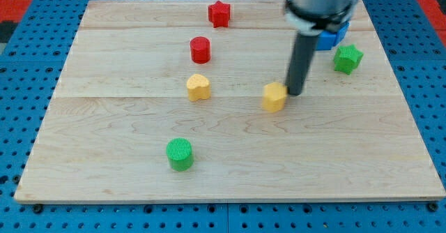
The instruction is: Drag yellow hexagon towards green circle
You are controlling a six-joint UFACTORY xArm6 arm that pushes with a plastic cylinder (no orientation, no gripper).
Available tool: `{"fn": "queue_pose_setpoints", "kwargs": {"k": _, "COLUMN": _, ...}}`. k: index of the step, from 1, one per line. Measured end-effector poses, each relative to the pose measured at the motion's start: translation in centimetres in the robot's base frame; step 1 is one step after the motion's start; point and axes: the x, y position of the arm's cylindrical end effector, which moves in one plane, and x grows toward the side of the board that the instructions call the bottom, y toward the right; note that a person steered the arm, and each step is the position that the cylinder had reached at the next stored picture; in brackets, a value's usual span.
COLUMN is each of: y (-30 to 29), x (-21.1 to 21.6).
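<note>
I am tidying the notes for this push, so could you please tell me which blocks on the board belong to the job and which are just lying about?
Belongs to the job:
- yellow hexagon, just left of my tip
- green circle, near the view's bottom left

Lying about:
- yellow heart
- red cylinder
- red star
- green star
- blue block, partly hidden by the arm

My arm comes into the frame from the top edge, right of centre, as a wide grey and black housing cut off by the border. From its underside a straight dark rod hangs down, close to upright. It ends at my tip [295,93], which sits a little above the middle of the frame, right of centre, and seems to meet the surface there, though the contact itself is hard to make out from this angle.
</note>
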Motion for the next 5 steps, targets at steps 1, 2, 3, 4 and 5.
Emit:
{"fn": "queue_pose_setpoints", "kwargs": {"k": 1, "y": -3.0, "x": 0.3}}
{"fn": "queue_pose_setpoints", "kwargs": {"k": 2, "y": -3.5, "x": 2.6}}
{"fn": "queue_pose_setpoints", "kwargs": {"k": 3, "y": -3.2, "x": 3.5}}
{"fn": "queue_pose_setpoints", "kwargs": {"k": 4, "y": -9.2, "x": 6.6}}
{"fn": "queue_pose_setpoints", "kwargs": {"k": 5, "y": -5.7, "x": 5.8}}
